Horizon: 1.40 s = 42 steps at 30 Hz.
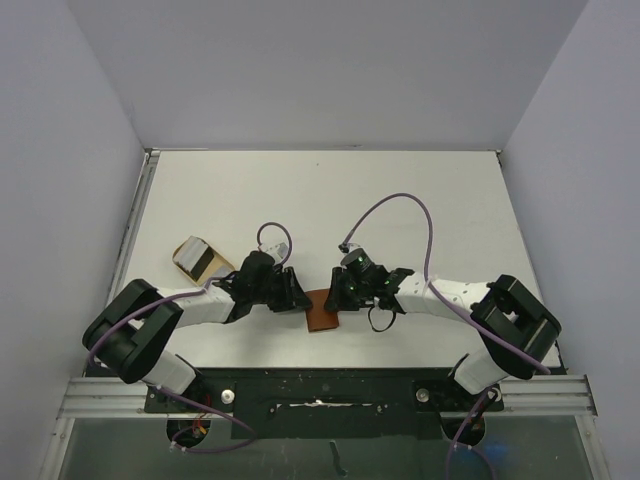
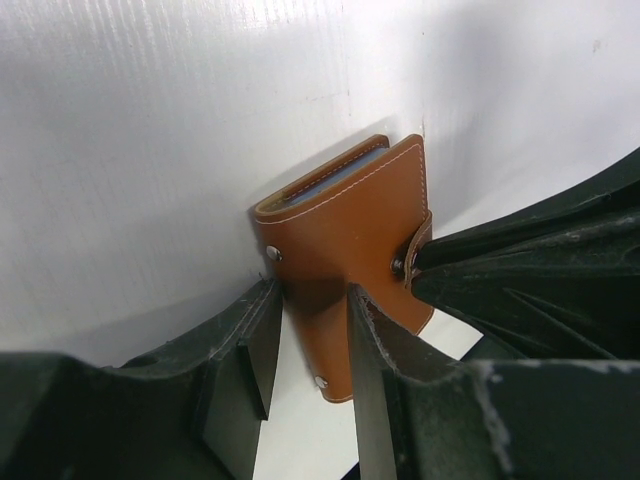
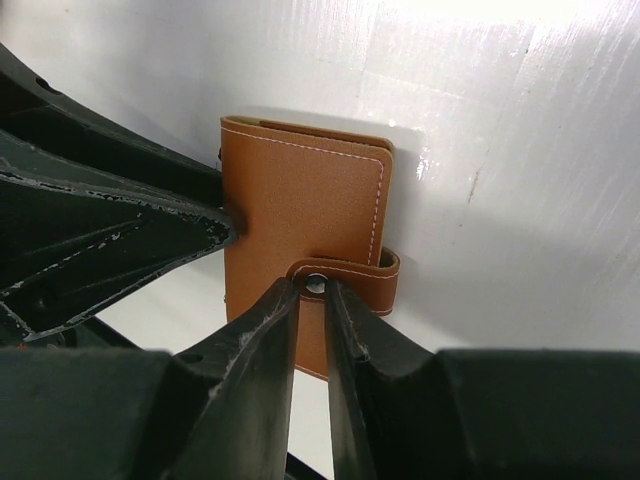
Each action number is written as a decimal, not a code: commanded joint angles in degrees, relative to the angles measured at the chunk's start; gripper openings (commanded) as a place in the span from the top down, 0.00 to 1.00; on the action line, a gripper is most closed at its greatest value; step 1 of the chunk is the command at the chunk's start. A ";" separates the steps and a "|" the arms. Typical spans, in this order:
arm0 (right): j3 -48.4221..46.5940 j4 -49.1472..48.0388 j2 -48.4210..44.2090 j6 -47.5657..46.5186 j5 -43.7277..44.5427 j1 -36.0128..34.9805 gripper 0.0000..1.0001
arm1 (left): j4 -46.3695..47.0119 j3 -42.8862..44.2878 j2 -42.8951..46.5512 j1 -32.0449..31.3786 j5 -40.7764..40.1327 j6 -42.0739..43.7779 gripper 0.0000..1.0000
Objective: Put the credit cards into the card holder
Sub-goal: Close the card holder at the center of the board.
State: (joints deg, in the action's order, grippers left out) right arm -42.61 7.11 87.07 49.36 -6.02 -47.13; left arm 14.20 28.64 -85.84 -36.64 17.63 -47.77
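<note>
Now, both of my grippers meet over the wallet (image 1: 322, 316). It lies closed and flat on the white table (image 1: 330, 200), near the front edge and about midway between my two arm bases. My left gripper (image 2: 312, 305) reaches it from the left, my right gripper (image 3: 312, 292) from the right.

Through my left wrist camera the brown cover faces up, with pale blue edges (image 2: 335, 178) showing between the covers along the far side. My left fingers (image 2: 245, 350) stand partly apart, astride the near corner of the wallet. One finger sits just beside the cover's left edge and the other crosses in front of the leather. Whether they clamp it or merely rest against it I cannot tell.

Through my right wrist camera my right fingers (image 3: 270, 340) are set narrow. Their tips sit on either side of the end of the strap (image 3: 360, 275) that wraps round the wallet's right edge, right at its metal snap (image 3: 315, 285), and they pinch that strap end. In the same view the tip of my left gripper touches the wallet's opposite edge.

Well apart to the left, near my left forearm, a tan dish (image 1: 208, 262) sits on the table. A pale grey band (image 1: 186, 252) runs along its left end, too small for me to tell what it is.
</note>
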 commanded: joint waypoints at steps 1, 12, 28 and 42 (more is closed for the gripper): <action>-0.24 -2.21 0.47 0.30 0.14 -0.73 0.82 | 3.93 0.06 -0.15 -0.15 0.70 -0.20 0.69; -1.86 0.14 1.19 -0.12 1.23 -1.14 0.82 | 5.92 -0.52 -1.06 -0.38 1.43 -0.92 0.70; -5.47 9.32 5.89 0.69 4.66 -1.29 0.85 | 9.51 -2.30 -1.22 -0.48 2.74 -2.72 0.70; -9.77 15.65 13.78 1.17 4.38 -1.24 0.85 | 12.95 -3.09 -2.47 -0.61 4.32 -3.97 0.70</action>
State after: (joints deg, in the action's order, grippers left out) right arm -53.15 20.18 94.19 50.46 -4.38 -48.05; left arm 22.76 25.78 -87.20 -36.62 18.24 -50.70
